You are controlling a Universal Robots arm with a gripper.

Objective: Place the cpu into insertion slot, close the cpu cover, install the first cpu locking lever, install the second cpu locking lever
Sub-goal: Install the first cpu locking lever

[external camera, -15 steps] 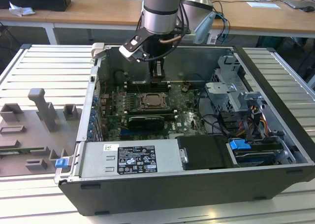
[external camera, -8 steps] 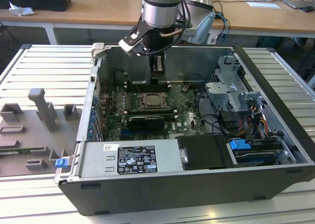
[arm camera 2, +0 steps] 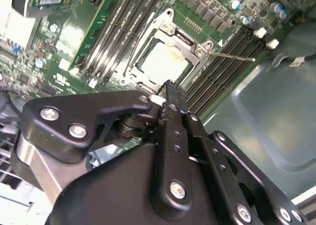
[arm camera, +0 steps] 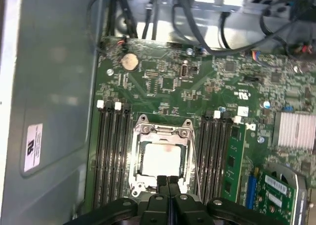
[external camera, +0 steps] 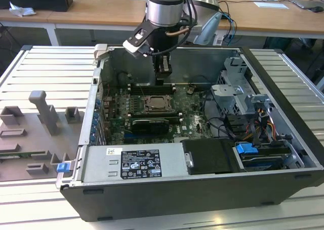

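Note:
The cpu [arm camera: 159, 159] lies pale and square in the insertion slot [arm camera: 137, 188] on the green board, also seen as the cpu [arm camera 2: 165, 63] in the second wrist view. The silver cpu cover [arm camera: 139, 138] lies flat around it as a frame. One thin wire locking lever [arm camera 2: 232, 56] sticks out loose from a corner of the socket, and the lever [arm camera: 196, 165] runs along the socket's side. My gripper [arm camera: 168, 179] is shut with nothing between its fingers, its tips just above the socket's edge. In the exterior view the gripper [external camera: 162, 79] hangs over the board behind the slot [external camera: 158, 104].
Long memory slots [arm camera: 112, 156] flank the socket on both sides. The open case [external camera: 202, 189] walls in the board, with a drive cage and cables [external camera: 243, 103] at the exterior view's right. A grey fixture tray [external camera: 35, 134] lies outside at the exterior view's left.

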